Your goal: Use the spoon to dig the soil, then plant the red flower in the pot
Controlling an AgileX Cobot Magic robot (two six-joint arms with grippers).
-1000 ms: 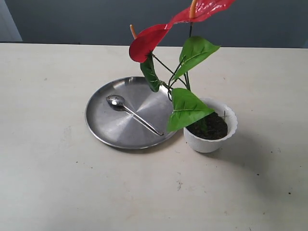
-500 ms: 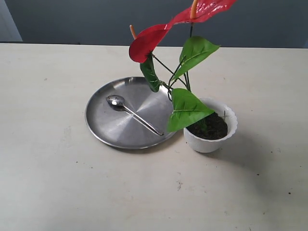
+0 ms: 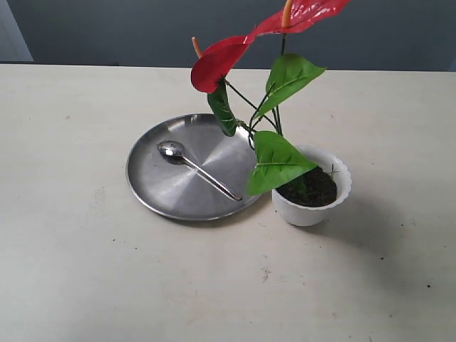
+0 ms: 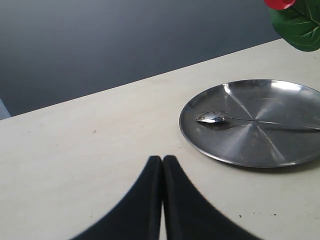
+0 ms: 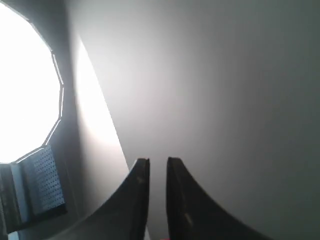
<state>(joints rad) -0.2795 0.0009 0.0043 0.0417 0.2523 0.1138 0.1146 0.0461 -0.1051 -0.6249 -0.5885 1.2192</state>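
Observation:
The red flower [image 3: 217, 63] stands upright with its stems in the dark soil [image 3: 317, 191] of the white scalloped pot [image 3: 311, 212]. Left of the pot, the silver spoon [image 3: 196, 169] lies on a round steel plate [image 3: 153, 185]. Neither gripper appears in the exterior view. In the left wrist view my left gripper [image 4: 162, 159] is shut and empty above bare table, well short of the spoon [image 4: 212, 118] and the plate [image 4: 235, 145]. My right gripper [image 5: 158, 161] points at a grey wall, its fingers a narrow gap apart with nothing between them.
The pale table [image 3: 85, 271] stretches out around the plate and pot. A green leaf [image 4: 300, 25] and a red bloom edge show at the corner of the left wrist view. A bright lamp [image 5: 25, 85] fills one side of the right wrist view.

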